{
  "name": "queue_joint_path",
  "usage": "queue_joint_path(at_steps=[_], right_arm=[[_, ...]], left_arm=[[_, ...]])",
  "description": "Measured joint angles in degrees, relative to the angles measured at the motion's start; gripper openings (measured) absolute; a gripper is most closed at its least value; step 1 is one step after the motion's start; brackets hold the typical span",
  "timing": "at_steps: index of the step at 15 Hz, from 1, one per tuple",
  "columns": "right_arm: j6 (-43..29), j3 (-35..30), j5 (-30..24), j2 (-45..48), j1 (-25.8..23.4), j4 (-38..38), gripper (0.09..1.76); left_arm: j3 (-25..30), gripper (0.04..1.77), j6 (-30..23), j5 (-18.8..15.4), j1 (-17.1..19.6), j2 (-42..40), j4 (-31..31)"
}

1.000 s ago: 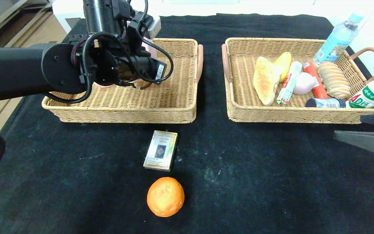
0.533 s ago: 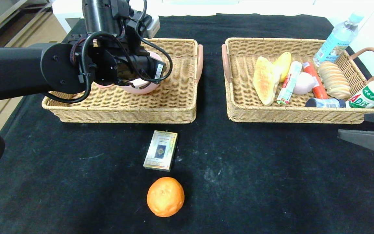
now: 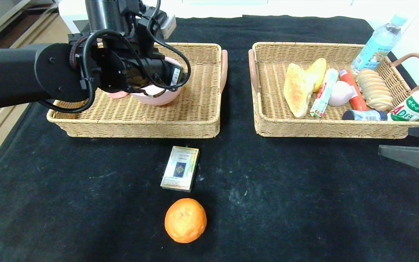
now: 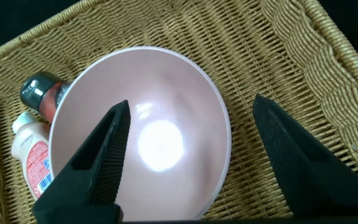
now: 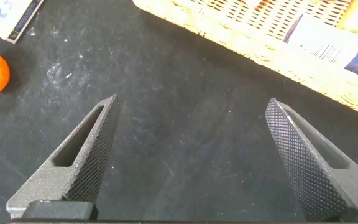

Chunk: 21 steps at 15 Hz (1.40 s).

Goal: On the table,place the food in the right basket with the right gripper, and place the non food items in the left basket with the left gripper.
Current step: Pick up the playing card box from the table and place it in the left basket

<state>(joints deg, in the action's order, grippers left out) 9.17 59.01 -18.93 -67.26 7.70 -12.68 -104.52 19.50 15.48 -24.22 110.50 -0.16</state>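
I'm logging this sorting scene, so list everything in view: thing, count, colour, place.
left basket: 1, tan wicker, far left of table
pink bowl: 1, pink, upright in left basket
small bottle: 1, white with red label, lying in left basket beside bowl
right basket: 1, tan wicker, far right of table
bread: 2, golden, in right basket with other food
water bottle: 1, clear with blue cap, in right basket
card box: 1, gold-edged, on table in front of left basket
orange: 1, orange, on table near the card box
table: 1, black cloth
left end effector: 1, black, open over bowl
right end effector: 1, grey, open, above table in front of right basket
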Motion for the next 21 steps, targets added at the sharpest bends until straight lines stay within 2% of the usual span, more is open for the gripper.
queue_joint_path(at_steps=[5,7,12,15,21], right_arm=[[0.00,-0.01,-0.02,0.00,0.01,0.01,1.71],[0.00,-0.01,0.00,0.00,0.01,0.01,1.71],[-0.02,-0.04,0.00,-0.05,0.00,0.01,1.71],[0.00,-0.04,0.00,-0.05,0.00,0.00,1.71],[0.00,-0.20,0.00,-0.07,0.01,0.00,1.71]], left_arm=[[-0.11,1.58,-0.07,0.85,-0.17,-1.15,0.78],[-0.22,1.61,-0.09,1.11,-0.28,-1.93,3.07],[-1.01,1.66,-1.78,1.02,-0.99,-5.86,13.87],[-0.99,1.68,-7.38,1.02,-2.16,-8.53,22.00],[-0.77,1.70,-13.92,0.74,-4.49,-13.67,37.14]])
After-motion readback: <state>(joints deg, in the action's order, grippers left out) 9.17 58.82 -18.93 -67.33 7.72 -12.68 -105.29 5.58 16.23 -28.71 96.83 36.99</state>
